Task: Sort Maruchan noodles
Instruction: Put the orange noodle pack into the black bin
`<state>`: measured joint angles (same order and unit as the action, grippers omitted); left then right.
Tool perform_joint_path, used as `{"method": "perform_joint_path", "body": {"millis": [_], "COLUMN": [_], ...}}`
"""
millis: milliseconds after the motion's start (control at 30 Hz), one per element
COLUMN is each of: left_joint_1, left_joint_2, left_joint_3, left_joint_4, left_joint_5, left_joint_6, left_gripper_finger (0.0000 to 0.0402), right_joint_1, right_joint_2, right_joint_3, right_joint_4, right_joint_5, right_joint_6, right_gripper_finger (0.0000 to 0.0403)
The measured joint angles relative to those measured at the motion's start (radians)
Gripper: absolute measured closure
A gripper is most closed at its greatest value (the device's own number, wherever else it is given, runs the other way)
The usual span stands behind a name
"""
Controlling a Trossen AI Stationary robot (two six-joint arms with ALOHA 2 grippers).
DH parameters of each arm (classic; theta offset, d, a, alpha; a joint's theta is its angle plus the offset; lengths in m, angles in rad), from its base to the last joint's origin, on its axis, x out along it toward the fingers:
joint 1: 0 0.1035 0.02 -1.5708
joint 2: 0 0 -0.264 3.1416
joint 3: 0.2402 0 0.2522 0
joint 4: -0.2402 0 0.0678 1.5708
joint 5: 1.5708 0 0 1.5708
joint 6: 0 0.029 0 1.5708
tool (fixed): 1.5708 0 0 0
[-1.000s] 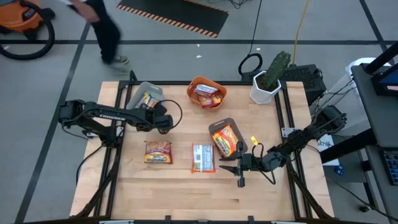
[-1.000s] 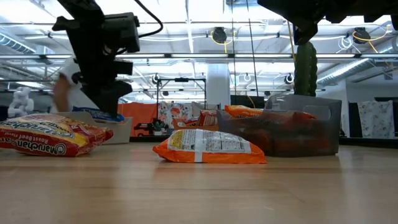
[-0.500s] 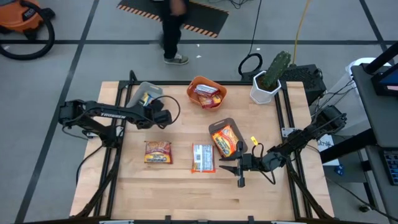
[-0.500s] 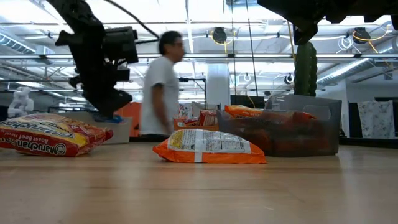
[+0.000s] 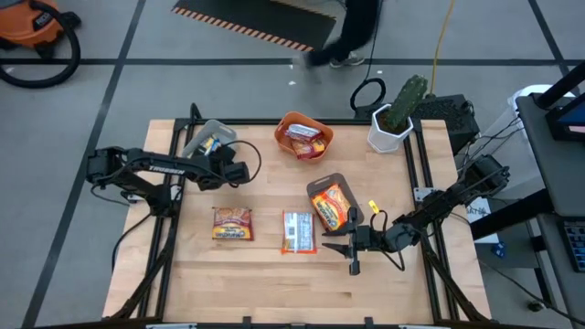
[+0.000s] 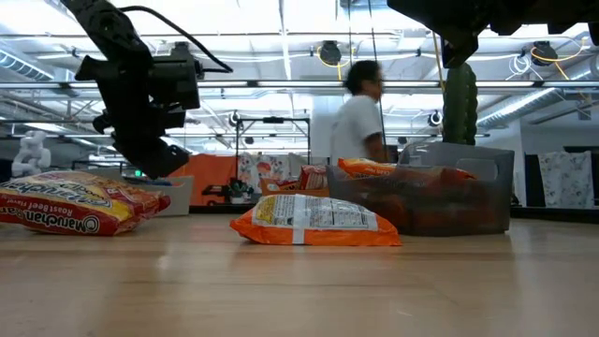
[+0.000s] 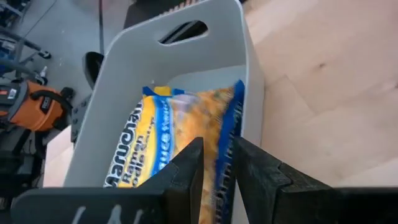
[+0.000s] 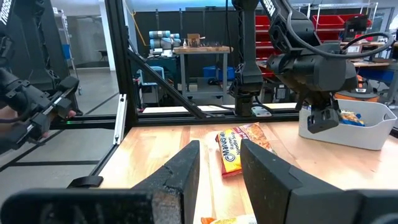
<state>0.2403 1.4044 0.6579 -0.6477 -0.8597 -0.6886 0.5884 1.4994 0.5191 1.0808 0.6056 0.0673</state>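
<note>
Right now a yellow-and-blue noodle packet (image 7: pixel 168 143) lies inside the grey tray (image 5: pixel 203 139) at the far left corner of the bench (image 5: pixel 274 283). The left fingers (image 7: pixel 255 180) hang just above that tray, pointing down at the packet, with its edge pinched between them.

Out on the open bench, a red-and-orange packet (image 5: pixel 233 223) lies flat toward the left edge, and an orange packet (image 5: pixel 298 230) lies just beside it, nearer the middle, with its printed back turned up. Neither touches the other. More packets (image 5: pixel 303 137) sit in the orange tray (image 5: pixel 322 131) at the far edge, about midway along it. Another orange packet (image 5: pixel 331 205) rests in the dark tray (image 5: pixel 313 187) right of centre, tilted in line with that tray.

The right fingers (image 8: pixel 186 171) hover high over the bench near the dark tray, toward the near right side, pointing across toward the left. They stand a little apart and grip nothing.

A potted cactus (image 5: pixel 400 108) stands at the far right corner of the bench. Beyond the far edge a person (image 6: pixel 360 117) in a white shirt is on the floor of the room, seen blurred.
</note>
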Motion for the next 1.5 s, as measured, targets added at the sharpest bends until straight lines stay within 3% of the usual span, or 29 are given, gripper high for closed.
{"method": "perform_joint_path", "body": {"millis": [167, 400, 567, 700, 1067, 1200, 1500], "left_joint_1": [-0.015, -0.093, -0.196, -0.307, -0.482, -0.515, -0.557], "left_joint_2": [-0.011, -0.119, -0.245, -0.324, -0.390, -0.390, -0.376], "left_joint_3": [0.022, 0.119, 0.187, 0.219, 0.233, 0.233, 0.233], "left_joint_4": [-0.011, -0.017, -0.028, -0.026, -0.030, -0.030, -0.028], "left_joint_5": [0.051, 0.261, 0.395, 0.384, 0.335, 0.335, 0.327], "left_joint_6": [0.037, 0.155, 0.152, 0.118, 0.075, 0.048, 0.027], "left_gripper_finger": [0.0309, 0.0309, 0.0309, 0.0309, 0.0309, 0.0309, 0.0309], "right_joint_1": [0.000, -0.002, -0.018, -0.041, -0.188, -0.262, -0.372], "right_joint_2": [0.000, -0.001, -0.001, -0.001, 0.000, -0.001, 0.046], "right_joint_3": [0.000, 0.001, 0.012, 0.083, 0.480, 0.537, 0.510], "right_joint_4": [0.000, -0.036, -0.041, -0.128, -0.799, -0.863, -0.950], "right_joint_5": [0.000, 0.081, 0.072, 0.010, -0.189, -0.299, -0.453], "right_joint_6": [0.000, 0.002, 0.023, 0.003, -0.038, 0.041, 0.133], "right_gripper_finger": [0.0291, 0.0291, 0.0291, 0.0291, 0.0291, 0.0291, 0.0291]}}
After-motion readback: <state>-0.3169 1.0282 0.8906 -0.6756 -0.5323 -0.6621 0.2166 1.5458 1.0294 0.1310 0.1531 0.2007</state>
